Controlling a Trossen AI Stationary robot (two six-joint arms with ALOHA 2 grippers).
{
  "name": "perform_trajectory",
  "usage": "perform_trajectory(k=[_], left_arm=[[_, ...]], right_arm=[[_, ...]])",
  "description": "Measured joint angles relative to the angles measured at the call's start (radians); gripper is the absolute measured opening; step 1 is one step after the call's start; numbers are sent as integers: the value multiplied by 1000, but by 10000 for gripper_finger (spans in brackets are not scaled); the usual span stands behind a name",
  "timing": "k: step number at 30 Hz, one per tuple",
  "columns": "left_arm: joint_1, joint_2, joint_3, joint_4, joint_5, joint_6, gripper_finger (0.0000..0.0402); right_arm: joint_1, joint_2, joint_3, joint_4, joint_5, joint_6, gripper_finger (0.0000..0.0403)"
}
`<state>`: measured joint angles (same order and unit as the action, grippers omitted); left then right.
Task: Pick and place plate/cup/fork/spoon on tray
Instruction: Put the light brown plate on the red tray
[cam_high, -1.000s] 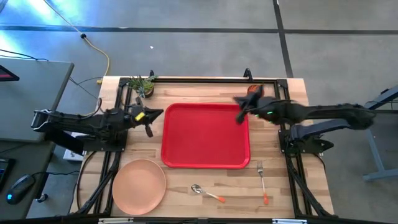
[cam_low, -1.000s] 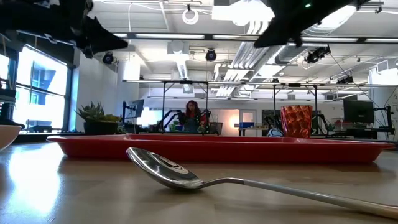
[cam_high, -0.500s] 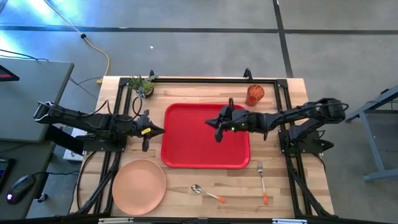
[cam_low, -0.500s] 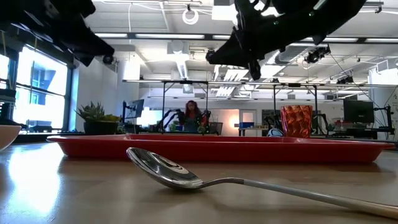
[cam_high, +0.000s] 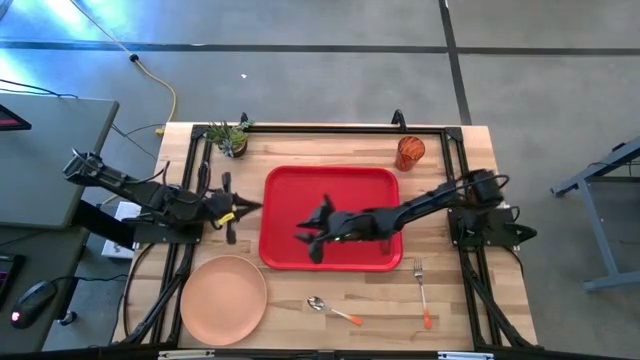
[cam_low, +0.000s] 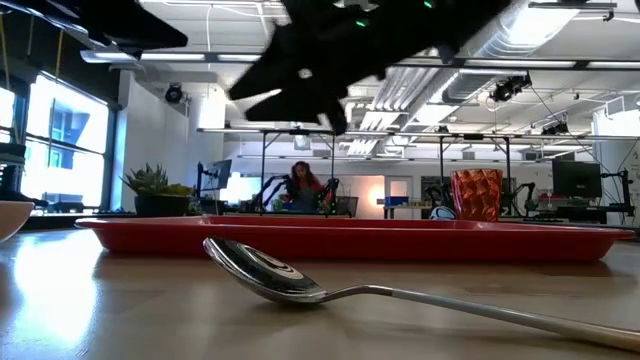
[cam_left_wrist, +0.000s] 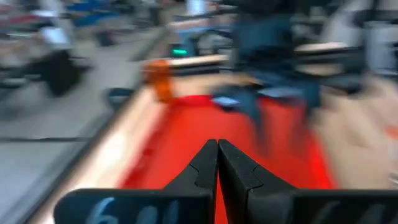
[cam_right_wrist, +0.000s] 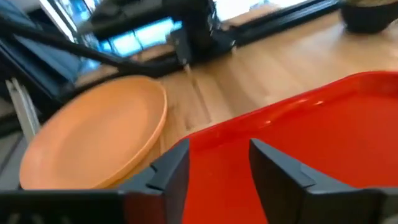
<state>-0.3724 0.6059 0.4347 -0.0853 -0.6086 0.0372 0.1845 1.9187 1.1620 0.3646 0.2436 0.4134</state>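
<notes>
The red tray lies mid-table. My right gripper hovers open above the tray's near left part, fingers pointing toward the peach plate, which rests flat near the front left corner. My left gripper hangs shut just left of the tray's left rim. The orange cup stands upright beyond the tray's far right corner. The fork and the spoon lie flat on the wood near the front edge; the spoon's bowl shows left of centre in the low view.
A small potted plant stands at the table's far left. Black frame rails run along the table's left, right and far edges. Bare wood shows between the tray and the front edge. A person sits far off in the room.
My right gripper has swept from beside the cup at the tray's far right corner, across the tray, toward the table's left and near edge, and now hangs over the tray's near left part. My left gripper has shifted slightly toward the near edge, staying shut.
</notes>
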Motion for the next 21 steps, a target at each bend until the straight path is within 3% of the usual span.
perform_trajectory(k=[4,14,21], left_arm=[[-13,0,0,-28,-139,-53,3],[-92,29,0,-187,-164,-440,3],[-173,91,-36,-198,-164,-587,3]], right_arm=[[30,126,231,-206,-9,90,184],[150,456,782,-597,69,321,185],[199,662,1104,-801,108,486,185]])
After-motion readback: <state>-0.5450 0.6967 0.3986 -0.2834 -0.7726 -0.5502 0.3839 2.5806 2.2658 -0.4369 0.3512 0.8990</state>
